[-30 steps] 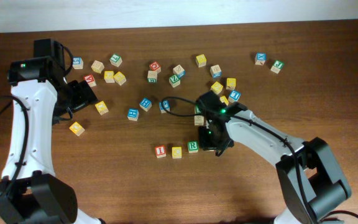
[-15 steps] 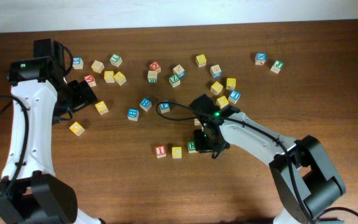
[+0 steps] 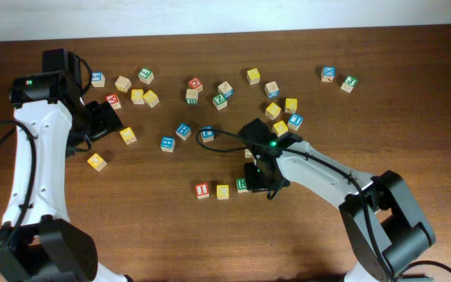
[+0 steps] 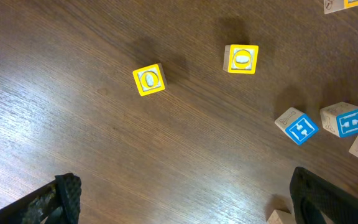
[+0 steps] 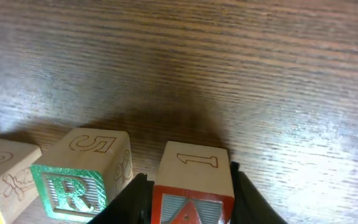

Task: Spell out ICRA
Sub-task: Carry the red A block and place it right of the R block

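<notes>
Three wooden cubes stand in a row near the table's front: red I cube (image 3: 202,190), yellow C cube (image 3: 223,191), green R cube (image 3: 243,185). My right gripper (image 3: 261,177) is just right of the R cube and covers the A cube from above. In the right wrist view the right gripper (image 5: 191,194) is shut on the red A cube (image 5: 194,167), a finger on each side. The A cube sits close beside the R cube (image 5: 82,177), with a narrow gap between them. My left gripper (image 3: 100,121) is far off at the left, its jaws wide open over bare wood (image 4: 185,202).
Many other letter cubes lie scattered across the back half of the table, some close behind my right arm (image 3: 280,124). Two yellow cubes (image 4: 148,80) (image 4: 241,59) and blue cubes (image 4: 296,126) lie ahead of the left gripper. A black cable (image 3: 221,139) trails near the right arm.
My right gripper has shifted slightly left with the A cube, narrowing the gap to the R cube. The left arm has not moved.
</notes>
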`<state>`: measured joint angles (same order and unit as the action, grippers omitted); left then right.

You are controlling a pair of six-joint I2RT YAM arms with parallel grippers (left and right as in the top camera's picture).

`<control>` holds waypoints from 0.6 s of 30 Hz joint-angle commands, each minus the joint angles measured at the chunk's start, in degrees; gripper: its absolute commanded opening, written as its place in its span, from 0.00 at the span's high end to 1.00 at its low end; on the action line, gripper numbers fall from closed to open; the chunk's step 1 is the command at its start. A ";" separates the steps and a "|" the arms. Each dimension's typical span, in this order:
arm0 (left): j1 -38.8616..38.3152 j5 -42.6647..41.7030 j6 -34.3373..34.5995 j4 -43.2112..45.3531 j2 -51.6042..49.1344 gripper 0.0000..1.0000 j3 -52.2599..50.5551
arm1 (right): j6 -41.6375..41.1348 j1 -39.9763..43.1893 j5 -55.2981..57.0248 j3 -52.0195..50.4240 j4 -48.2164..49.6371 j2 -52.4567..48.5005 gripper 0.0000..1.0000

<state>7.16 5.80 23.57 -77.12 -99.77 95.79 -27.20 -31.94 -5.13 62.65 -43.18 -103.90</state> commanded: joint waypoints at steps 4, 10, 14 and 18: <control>0.26 -0.17 0.11 -0.09 0.04 0.01 0.09 | 1.49 -0.24 0.90 -0.50 0.59 -0.72 0.67; 0.26 -0.17 0.11 -0.09 0.04 0.01 0.09 | 1.44 1.25 1.33 3.67 -1.22 -0.72 0.59; 0.24 -0.17 0.11 -0.09 0.04 0.01 0.09 | 1.49 4.79 1.27 6.43 -2.58 -0.72 0.58; 0.24 -0.17 0.11 -0.09 0.04 0.01 0.09 | 4.52 9.03 0.92 16.41 -14.51 -0.59 0.58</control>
<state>7.16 5.80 23.57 -77.25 -99.77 95.79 -23.94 -25.02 -4.49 72.60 -52.75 -104.40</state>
